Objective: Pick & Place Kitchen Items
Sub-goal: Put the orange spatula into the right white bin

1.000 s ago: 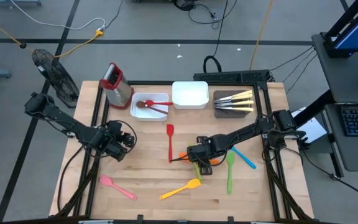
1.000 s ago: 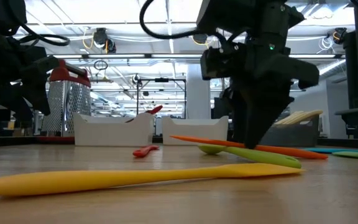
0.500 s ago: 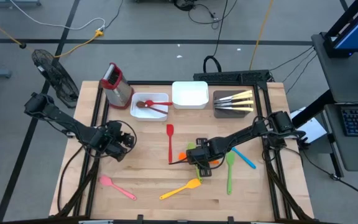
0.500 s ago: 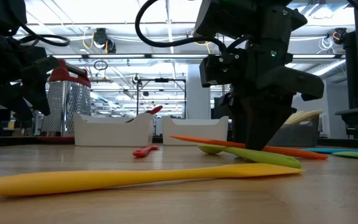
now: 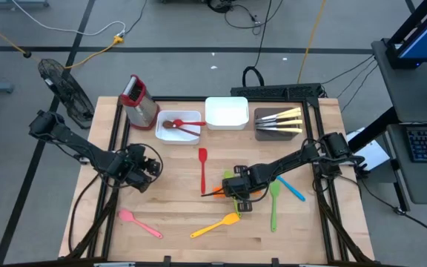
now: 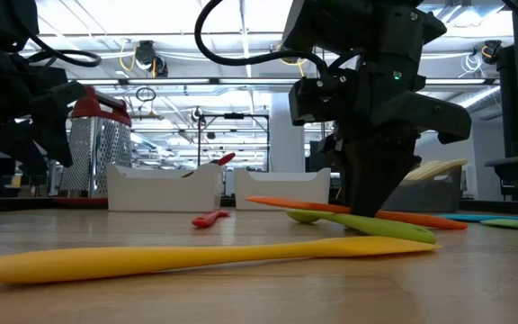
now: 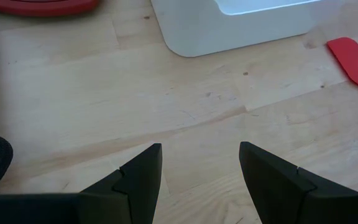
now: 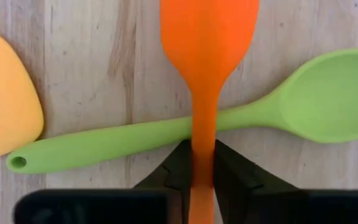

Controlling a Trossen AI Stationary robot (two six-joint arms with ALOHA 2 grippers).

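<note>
An orange spatula (image 8: 207, 74) crosses a light green spoon (image 8: 185, 127); a yellow spatula (image 5: 215, 225), a pink one (image 5: 141, 222), a red one (image 5: 202, 169) and a blue utensil (image 5: 290, 189) lie on the pale wood-grain desk (image 5: 176, 215). The right pincer (image 8: 199, 163) is black.

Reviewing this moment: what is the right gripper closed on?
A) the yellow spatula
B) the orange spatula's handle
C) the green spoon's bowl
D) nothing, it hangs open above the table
B: in the right wrist view the right gripper has its fingers pressed against both sides of the orange spatula handle, which crosses over the green spoon.
</note>
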